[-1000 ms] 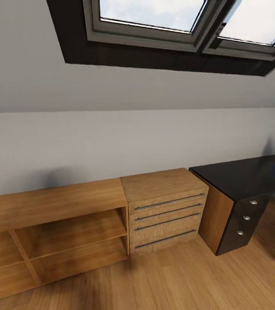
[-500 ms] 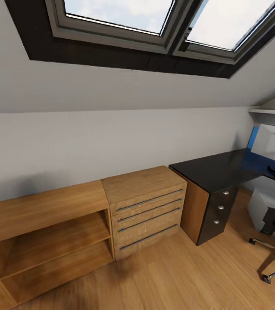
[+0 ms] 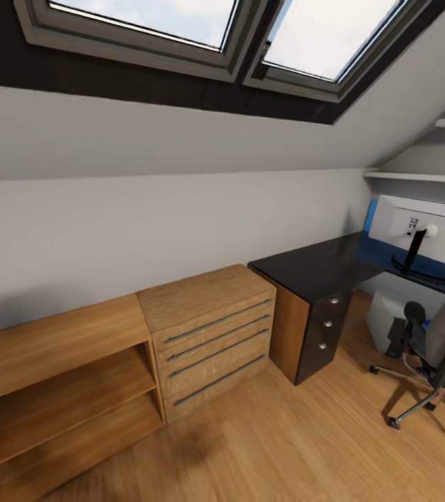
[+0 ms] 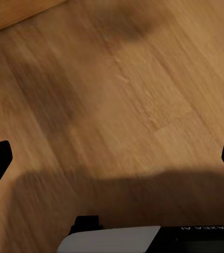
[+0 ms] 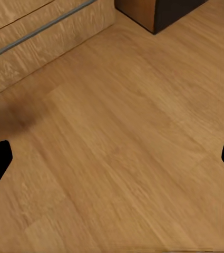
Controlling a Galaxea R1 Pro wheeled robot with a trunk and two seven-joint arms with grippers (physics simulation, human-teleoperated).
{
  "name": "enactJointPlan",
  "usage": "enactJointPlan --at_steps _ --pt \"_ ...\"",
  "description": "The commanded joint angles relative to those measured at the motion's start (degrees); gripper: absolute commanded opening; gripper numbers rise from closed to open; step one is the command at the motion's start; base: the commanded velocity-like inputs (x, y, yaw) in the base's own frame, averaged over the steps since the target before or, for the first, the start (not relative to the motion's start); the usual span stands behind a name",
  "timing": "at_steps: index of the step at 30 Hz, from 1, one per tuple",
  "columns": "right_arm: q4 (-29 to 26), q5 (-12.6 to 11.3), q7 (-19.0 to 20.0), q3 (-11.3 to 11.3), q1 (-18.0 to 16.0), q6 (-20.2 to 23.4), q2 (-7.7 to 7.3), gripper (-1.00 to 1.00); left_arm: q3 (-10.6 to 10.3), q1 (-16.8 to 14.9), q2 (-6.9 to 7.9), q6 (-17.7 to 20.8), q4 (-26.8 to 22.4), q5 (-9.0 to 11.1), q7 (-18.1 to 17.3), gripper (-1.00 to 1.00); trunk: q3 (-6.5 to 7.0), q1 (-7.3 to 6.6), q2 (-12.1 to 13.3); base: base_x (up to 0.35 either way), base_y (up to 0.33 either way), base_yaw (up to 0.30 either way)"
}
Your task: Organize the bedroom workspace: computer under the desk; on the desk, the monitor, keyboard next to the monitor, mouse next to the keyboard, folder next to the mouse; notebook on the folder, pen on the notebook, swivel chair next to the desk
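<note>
Since the earlier pictures the whole head view has swung to the right, so this is the camera turning and not the furniture moving: the wooden shelf unit (image 3: pixel 55 376) and the drawer chest (image 3: pixel 212 328) now sit further left in the picture, and more of the work corner has come in at the right. The counter (image 3: pixel 320 265), with its black top, runs from the drawer chest toward the right wall, and the monitor (image 3: pixel 425 233) stands on its far right part with the pale back turned to the robot. The swivel chair (image 3: pixel 442 335) stands on the wooden floor (image 3: pixel 285 432) just in front of that end of the counter, cut by the picture edge; I cannot tell if the folder lies on its seat. A pale box under the counter (image 3: pixel 386 321) may be the computer. In the left wrist view the left tool (image 4: pixel 112 158) has its dark fingertips wide apart at the two sides and nothing between them; the right tool (image 5: pixel 112 158) looks the same over the floor, so both are spread and empty. The chair lies ahead and to the right, so I judge the right arm will be the nearer one, once the base has rolled closer.
</note>
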Motion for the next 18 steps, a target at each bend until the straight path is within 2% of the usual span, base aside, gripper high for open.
enactJointPlan --at_steps 1,8,14,18 --pt "0.07 -0.36 0.58 -0.29 -0.05 -0.16 0.0 1.0 0.01 -0.01 0.0 -0.14 -0.01 -0.02 -0.02 1.0 -0.13 0.0 -0.04 0.0 0.0 -0.217" --pt "0.07 -0.34 0.49 -0.34 -0.05 -0.24 -0.05 1.0 0.01 0.0 0.0 -0.14 -0.01 -0.01 -0.02 1.0 -0.63 0.0 -0.04 0.0 -0.026 -0.212" --pt "0.07 -0.34 0.49 -0.35 -0.05 -0.47 -0.05 1.0 0.01 -0.01 0.0 0.01 0.0 -0.03 -0.02 1.0 -1.06 0.0 -0.04 0.074 -0.272 -0.198" --pt "0.07 -0.32 0.49 -0.35 -0.05 -0.57 -0.03 1.0 0.01 -0.01 0.0 0.06 0.02 -0.02 -0.02 1.0 -1.36 0.0 -0.04 0.205 -0.258 -0.188"
